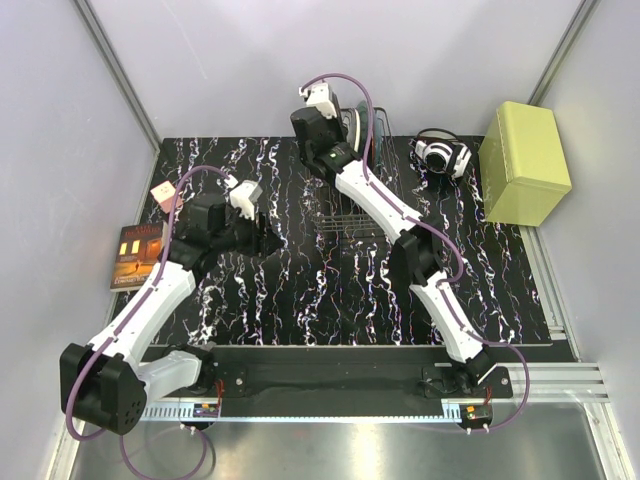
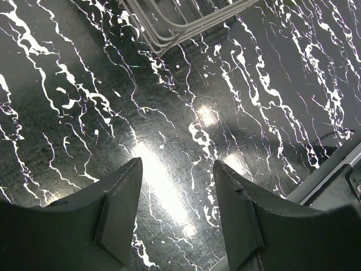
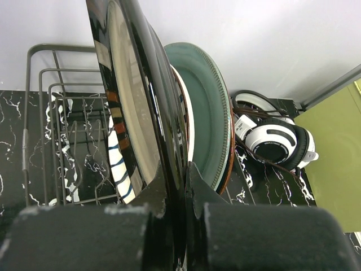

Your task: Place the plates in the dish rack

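We see a black table [image 1: 300, 300] with white wiggly lines all over it. Pale grey walls [image 1: 230, 60] stand behind it and on both sides. A thin metal post [image 1: 116, 70] runs up each back corner. A bright spot of light [image 2: 158, 169] shines on the table top.

Robot lab cell here, folks: plain pale wall panels [image 1: 200, 60] in aluminium framing [image 1: 115, 65], black white-veined marble-pattern tabletop [image 1: 300, 300], white-and-black robot arms [image 1: 150, 303] bolted along its edge.
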{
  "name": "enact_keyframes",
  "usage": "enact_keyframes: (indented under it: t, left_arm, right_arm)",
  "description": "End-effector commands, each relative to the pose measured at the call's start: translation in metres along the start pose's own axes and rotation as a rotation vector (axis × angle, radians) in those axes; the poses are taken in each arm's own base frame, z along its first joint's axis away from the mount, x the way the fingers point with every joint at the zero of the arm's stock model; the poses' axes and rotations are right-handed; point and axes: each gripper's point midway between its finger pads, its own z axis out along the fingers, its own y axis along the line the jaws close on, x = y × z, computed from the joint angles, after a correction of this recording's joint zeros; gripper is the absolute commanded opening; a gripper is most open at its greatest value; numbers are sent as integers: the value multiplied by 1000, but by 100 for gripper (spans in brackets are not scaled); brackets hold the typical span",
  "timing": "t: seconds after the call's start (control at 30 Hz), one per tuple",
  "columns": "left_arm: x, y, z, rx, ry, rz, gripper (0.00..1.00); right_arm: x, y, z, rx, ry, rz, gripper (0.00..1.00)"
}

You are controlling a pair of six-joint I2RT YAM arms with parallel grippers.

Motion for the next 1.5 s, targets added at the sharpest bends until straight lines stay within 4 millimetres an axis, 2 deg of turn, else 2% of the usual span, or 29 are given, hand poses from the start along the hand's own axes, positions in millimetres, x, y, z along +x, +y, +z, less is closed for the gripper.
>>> enact_keyframes:
  t: [0.0,0.23,0.47,0.67,0.7,0.8,0.83,1.0,1.07,1.13,1.17,1.2,1.27,1.3,1.33,1.43,1.47]
  left_arm:
    - [-13,1,0,-3,-61,14,57]
    - [-9,4,2,-7,-55,13,57]
    - [-8,3,3,-1,-49,4,57]
    - [-6,5,5,-3,-38,-1,58]
    - [-5,5,5,-2,-36,-3,58]
    - [-6,4,6,4,-34,-8,58]
    - [-7,3,7,6,-35,-9,58]
    - [-9,1,7,15,-34,-17,58]
    - [-10,0,7,19,-36,-18,58]
    - [-11,0,6,17,-42,-18,58]
    - [-13,2,5,1,-47,-18,59]
    - [-14,6,4,-20,-51,-14,59]
    - [-23,21,1,-115,-77,-7,62]
    - [-24,29,-2,-165,-75,8,70]
    - [-28,50,-6,-286,-86,10,76]
    - [-38,84,-19,-487,-88,60,99]
    - [-45,89,-23,-518,-94,95,99]
  right_arm:
    - [-52,-19,-8,36,-112,207,0]
    - [-38,-7,0,24,-96,187,0]
    - [-17,-10,21,69,-59,194,0]
    - [-7,-2,27,19,-34,190,1]
    - [-7,1,26,4,-35,186,8]
    - [-13,-1,23,-16,-39,188,19]
    - [-17,-2,21,-23,-43,190,27]
    - [-24,-9,13,-33,-48,148,43]
    - [-30,-10,2,-42,-52,121,51]
    - [-33,-17,-11,-39,-50,82,54]
    - [-35,-14,-20,-55,-50,64,61]
    - [-36,-17,-26,-64,-49,43,65]
    - [-36,-25,-44,-102,-32,-11,76]
    - [-36,-22,-52,-156,-27,-33,93]
    - [-37,-34,-63,-183,-14,-50,99]
    - [-41,-66,-74,-243,-5,-22,100]
    - [-41,-77,-74,-249,3,3,100]
